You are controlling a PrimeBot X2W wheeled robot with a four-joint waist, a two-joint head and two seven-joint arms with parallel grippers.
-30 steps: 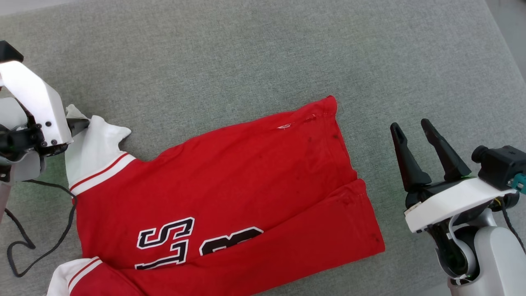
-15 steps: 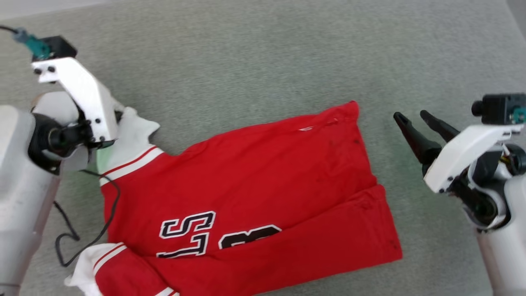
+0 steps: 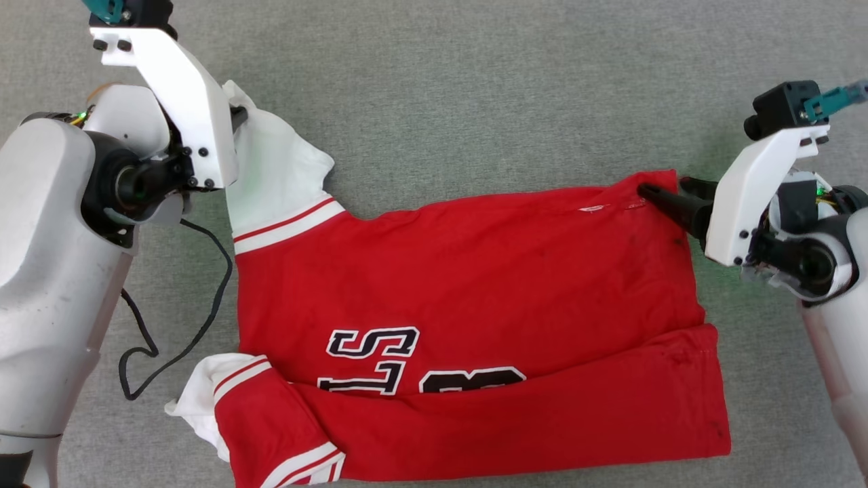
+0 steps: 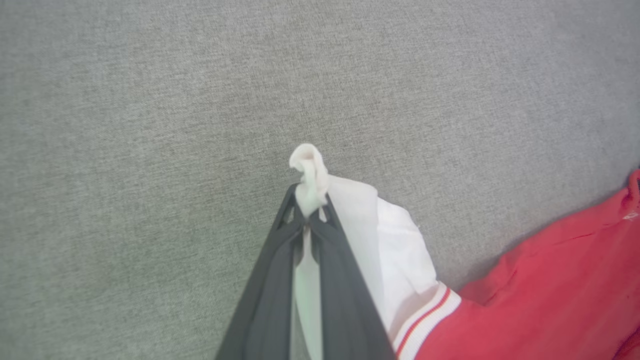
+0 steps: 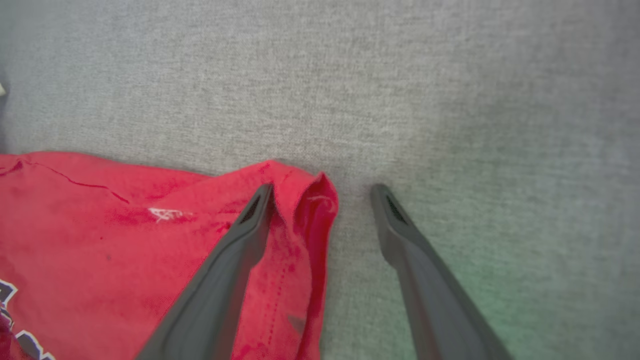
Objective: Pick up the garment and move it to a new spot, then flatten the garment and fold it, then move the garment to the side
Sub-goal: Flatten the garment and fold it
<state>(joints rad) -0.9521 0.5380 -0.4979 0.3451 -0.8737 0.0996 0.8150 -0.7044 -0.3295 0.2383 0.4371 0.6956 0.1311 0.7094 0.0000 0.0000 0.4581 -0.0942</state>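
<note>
With the left gripper (image 4: pixel 307 220) clenched on the shirt's (image 3: pixel 475 271) white sleeve (image 4: pixel 400 250), the right gripper (image 5: pixel 322 192), spread astride the hem corner (image 5: pixel 305 210), may pinch one layer only, skewing the fold.

Garment (image 3: pixel 475 271) lettering half buried under fold; near sleeve cut off by head view's bottom edge.

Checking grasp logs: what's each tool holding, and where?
Left tool pinches the shirt by its white sleeve tip; right tool is open, straddling the hem corner.
</note>
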